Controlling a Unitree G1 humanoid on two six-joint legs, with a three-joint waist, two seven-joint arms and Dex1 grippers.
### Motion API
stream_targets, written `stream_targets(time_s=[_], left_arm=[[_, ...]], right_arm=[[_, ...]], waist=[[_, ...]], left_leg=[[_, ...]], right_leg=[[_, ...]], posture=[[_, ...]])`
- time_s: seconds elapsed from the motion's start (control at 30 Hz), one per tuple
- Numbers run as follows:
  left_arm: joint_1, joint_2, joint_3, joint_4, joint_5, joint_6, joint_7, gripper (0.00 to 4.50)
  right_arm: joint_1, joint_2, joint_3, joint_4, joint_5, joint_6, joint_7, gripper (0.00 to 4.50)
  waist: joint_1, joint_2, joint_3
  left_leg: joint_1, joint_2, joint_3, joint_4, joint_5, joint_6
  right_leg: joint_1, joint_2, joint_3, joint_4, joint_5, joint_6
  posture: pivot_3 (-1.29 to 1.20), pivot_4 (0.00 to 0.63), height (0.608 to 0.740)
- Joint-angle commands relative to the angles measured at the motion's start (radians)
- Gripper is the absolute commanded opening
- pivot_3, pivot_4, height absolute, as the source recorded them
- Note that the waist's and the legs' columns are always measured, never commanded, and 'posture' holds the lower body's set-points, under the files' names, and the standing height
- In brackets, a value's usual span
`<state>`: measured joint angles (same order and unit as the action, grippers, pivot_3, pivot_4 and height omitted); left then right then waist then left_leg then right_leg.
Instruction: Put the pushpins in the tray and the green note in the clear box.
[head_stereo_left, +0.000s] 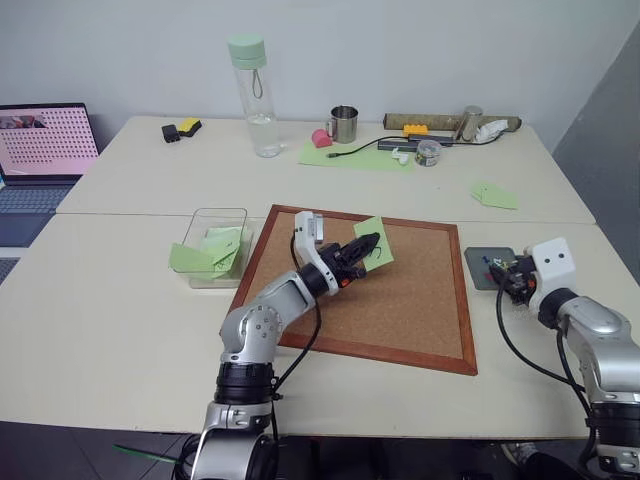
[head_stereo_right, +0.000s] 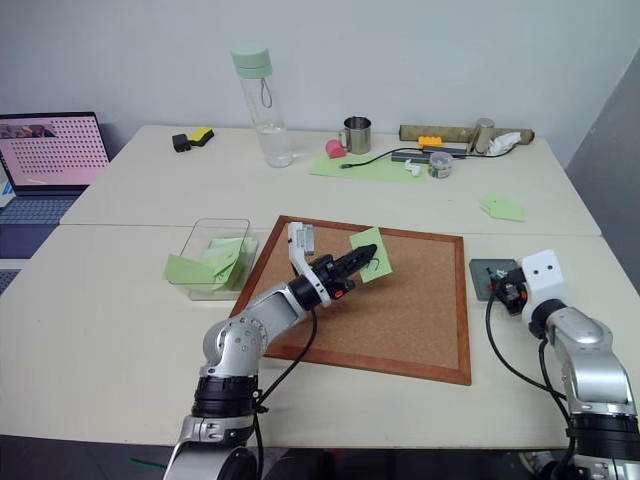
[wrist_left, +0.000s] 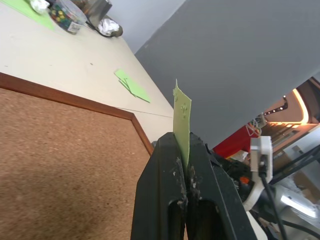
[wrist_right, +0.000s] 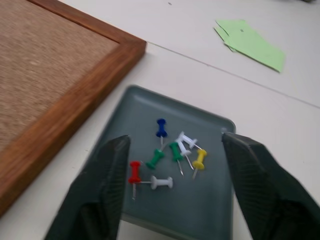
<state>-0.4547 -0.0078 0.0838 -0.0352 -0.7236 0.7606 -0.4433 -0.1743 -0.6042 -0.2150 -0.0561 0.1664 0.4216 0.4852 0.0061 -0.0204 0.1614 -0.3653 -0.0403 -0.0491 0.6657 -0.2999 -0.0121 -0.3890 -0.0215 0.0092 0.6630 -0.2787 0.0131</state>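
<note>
A: Left gripper (head_stereo_left: 368, 246) first. We saw its fingers clamped tight on the green note (head_stereo_left: 375, 243), pinching one edge, with the rest of the paper sticking out past the tips. It hung over the cork board (head_stereo_left: 400, 300).

B: Agreed. In the left wrist view we had the note (wrist_left: 181, 117) edge-on, standing straight up between the two black fingers (wrist_left: 160, 190). The clear box (head_stereo_left: 215, 245) sat just off the board's left side, well apart from that gripper, with plain green notes in it.

A: Right gripper (wrist_right: 172, 180)?

B: We saw the jaws spread wide, gripping nothing. It hovered right over the tray (wrist_right: 145, 112), which lay just beside the board's right edge.

A: Pushpins?

B: We counted the pushpins (wrist_right: 172, 157) loose in the tray, directly between and under the open fingers: red (wrist_right: 134, 171), two green, blue, yellow, three white. None touched the fingers, as far as we could tell.
</note>
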Motion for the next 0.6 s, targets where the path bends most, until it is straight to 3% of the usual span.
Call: stream_targets(time_s=[0.03,0.27,0.43,0.6], left_arm=[[0.005,0.076,-0.01,-0.148,0.041,-0.021,0.022,0.0],[0.039,0.314,0.075,-0.26,0.228,-0.113,0.113,0.0],[0.037,0.464,0.165,-0.204,0.318,-0.167,0.143,0.0],[0.07,0.551,0.148,-0.092,0.414,-0.166,0.153,0.0]], right_arm=[[0.015,-0.056,-0.021,-0.144,0.07,-0.036,0.117,3.98],[-0.048,-0.165,0.016,-0.418,0.355,0.133,0.361,3.98],[-0.212,-0.184,0.046,-0.43,0.459,0.24,0.368,3.98],[-0.269,-0.18,0.074,-0.401,0.481,0.27,0.379,3.98]], waist=[[0.0,0.0,0.0],[-0.008,0.0,0.0],[-0.005,-0.001,0.001],[0.008,-0.001,0.001]], left_leg=[[0.0,0.0,0.0,0.0,0.0,0.0],[0.001,0.0,-0.001,-0.001,0.0,0.0],[0.0,0.0,-0.002,0.0,-0.002,0.004],[0.0,0.0,-0.003,-0.001,-0.002,0.004]], right_leg=[[0.0,0.0,0.0,0.0,0.0,0.0],[0.0,0.001,0.0,0.0,0.0,0.0],[0.0,0.0,-0.001,-0.001,0.0,0.0],[0.0,0.0,-0.002,-0.003,0.0,0.0]], posture=[[0.0,0.15,0.74],[0.0,0.15,0.74],[0.0,0.15,0.74],[0.0,0.15,0.74]])
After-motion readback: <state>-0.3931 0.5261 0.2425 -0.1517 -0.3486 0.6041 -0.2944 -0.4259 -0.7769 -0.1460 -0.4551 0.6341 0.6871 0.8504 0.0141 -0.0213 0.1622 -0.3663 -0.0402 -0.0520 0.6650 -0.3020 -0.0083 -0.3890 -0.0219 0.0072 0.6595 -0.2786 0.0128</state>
